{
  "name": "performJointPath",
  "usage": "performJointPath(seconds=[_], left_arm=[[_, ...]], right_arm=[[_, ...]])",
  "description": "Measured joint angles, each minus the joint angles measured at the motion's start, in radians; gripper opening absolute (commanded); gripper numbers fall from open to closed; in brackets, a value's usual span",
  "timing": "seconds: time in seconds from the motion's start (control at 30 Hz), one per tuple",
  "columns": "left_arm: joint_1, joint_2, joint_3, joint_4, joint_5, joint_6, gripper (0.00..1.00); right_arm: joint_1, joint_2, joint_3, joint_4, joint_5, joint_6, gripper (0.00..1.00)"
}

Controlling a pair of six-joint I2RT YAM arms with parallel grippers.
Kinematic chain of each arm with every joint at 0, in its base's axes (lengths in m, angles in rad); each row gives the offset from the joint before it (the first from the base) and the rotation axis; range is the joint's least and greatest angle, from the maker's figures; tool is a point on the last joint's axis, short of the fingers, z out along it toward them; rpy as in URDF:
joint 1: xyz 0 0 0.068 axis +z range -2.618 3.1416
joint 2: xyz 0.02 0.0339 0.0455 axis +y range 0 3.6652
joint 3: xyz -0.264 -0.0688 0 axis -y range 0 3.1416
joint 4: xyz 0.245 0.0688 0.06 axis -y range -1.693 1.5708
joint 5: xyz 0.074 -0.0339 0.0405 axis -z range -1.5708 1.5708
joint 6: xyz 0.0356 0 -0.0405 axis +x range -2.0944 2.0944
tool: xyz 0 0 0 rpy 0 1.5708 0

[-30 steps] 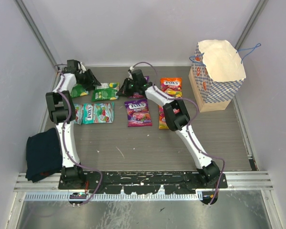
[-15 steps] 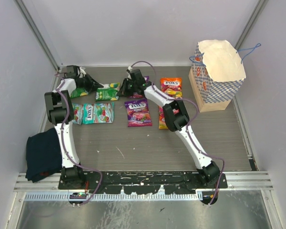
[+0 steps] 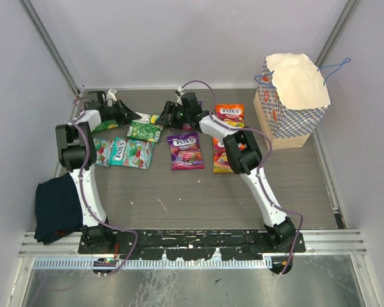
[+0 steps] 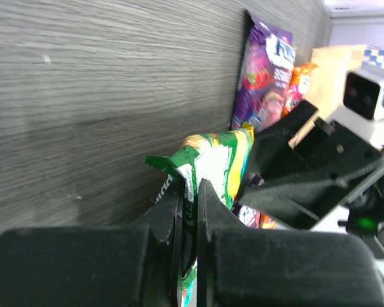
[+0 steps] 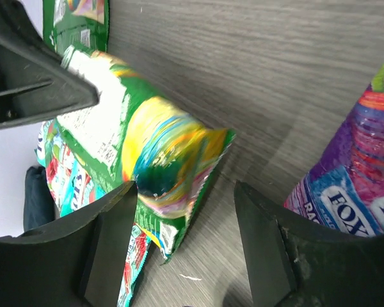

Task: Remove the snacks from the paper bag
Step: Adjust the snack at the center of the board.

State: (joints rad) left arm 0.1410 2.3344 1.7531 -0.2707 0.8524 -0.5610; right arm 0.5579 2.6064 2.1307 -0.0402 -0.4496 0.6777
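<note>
A green snack packet [image 3: 144, 131] lies at the back left of the table. My left gripper [image 3: 129, 117] is shut on its edge; in the left wrist view both fingers pinch the green packet [image 4: 217, 157] at the left gripper [image 4: 191, 192]. My right gripper [image 3: 170, 116] stands open at the packet's other end. In the right wrist view the green packet [image 5: 147, 144] sits between the right gripper's open fingers. The paper bag [image 3: 293, 105], checkered, stands upright at the back right with its cream inside showing.
Other snacks lie flat on the table: a purple packet [image 3: 185, 150], an orange one [image 3: 230, 113], an orange-yellow one [image 3: 220, 157], a teal one [image 3: 129, 153] and a green one [image 3: 105, 125]. A dark blue cloth [image 3: 57, 208] lies at the left edge.
My left gripper shut on the green packet's edge. My right gripper, shut before, has opened. The packet has shifted a little toward the near side.
</note>
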Motion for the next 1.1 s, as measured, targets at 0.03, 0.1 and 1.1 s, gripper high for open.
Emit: performJointPath(seconds=[0.03,0.1,1.1], left_arm=[[0.000,-0.017,-0.029,0.042,0.015,-0.005,0.00],[0.002,-0.051,-0.085,0.126,0.042,-0.027,0.00],[0.009,-0.120,-0.138,0.449,0.148,-0.075,0.00]], right_arm=[[-0.007,0.000,0.000,0.002,-0.005,0.003,0.68],[-0.020,0.000,0.002,0.008,-0.014,0.008,0.67],[-0.043,0.005,0.141,0.064,-0.315,-0.072,0.01]])
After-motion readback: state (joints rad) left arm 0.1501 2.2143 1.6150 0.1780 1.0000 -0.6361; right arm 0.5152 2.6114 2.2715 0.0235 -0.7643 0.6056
